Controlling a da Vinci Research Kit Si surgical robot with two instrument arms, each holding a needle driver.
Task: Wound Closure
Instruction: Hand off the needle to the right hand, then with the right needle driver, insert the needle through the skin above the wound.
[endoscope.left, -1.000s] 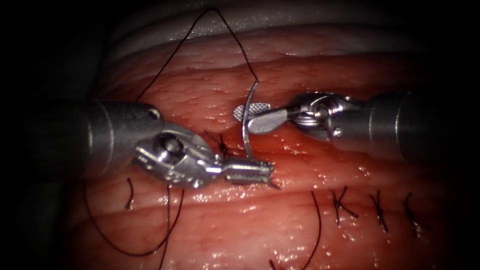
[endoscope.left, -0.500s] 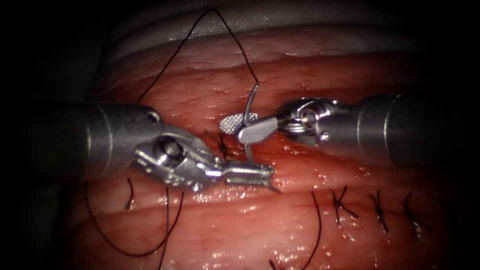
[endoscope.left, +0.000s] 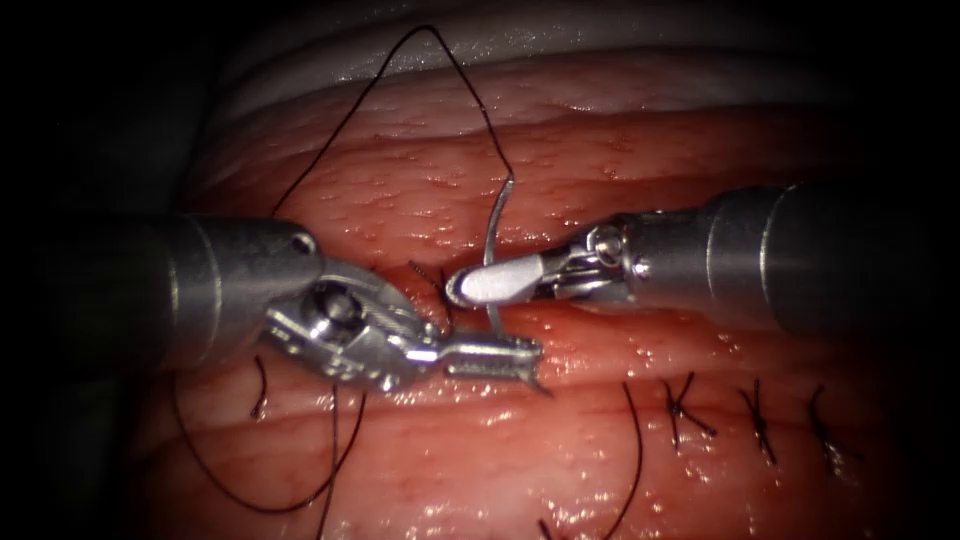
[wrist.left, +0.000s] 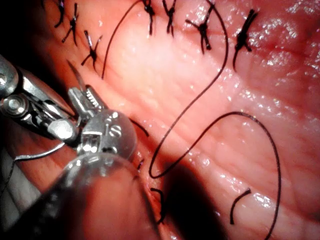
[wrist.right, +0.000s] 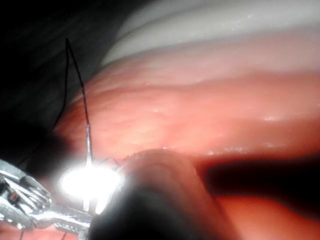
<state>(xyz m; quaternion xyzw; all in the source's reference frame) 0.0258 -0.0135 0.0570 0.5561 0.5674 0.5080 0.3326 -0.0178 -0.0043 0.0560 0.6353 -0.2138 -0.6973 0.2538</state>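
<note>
The curved steel needle (endoscope.left: 490, 262) is held upright at the centre of the endoscope frame, above the glistening, ridged tissue (endoscope.left: 560, 450) and not in it. It is clasped near its pointed end by the closed, serrated jaws of the left tool (endoscope.left: 500, 357), the tip jutting out just beyond them. The smooth jaws of the right tool (endoscope.left: 478, 283) are closed on the needle's mid-curve. Thin black thread (endoscope.left: 400, 70) is looped from the needle's upper end toward the upper left. Knotted stitches (endoscope.left: 755, 410) are seen at lower right.
</note>
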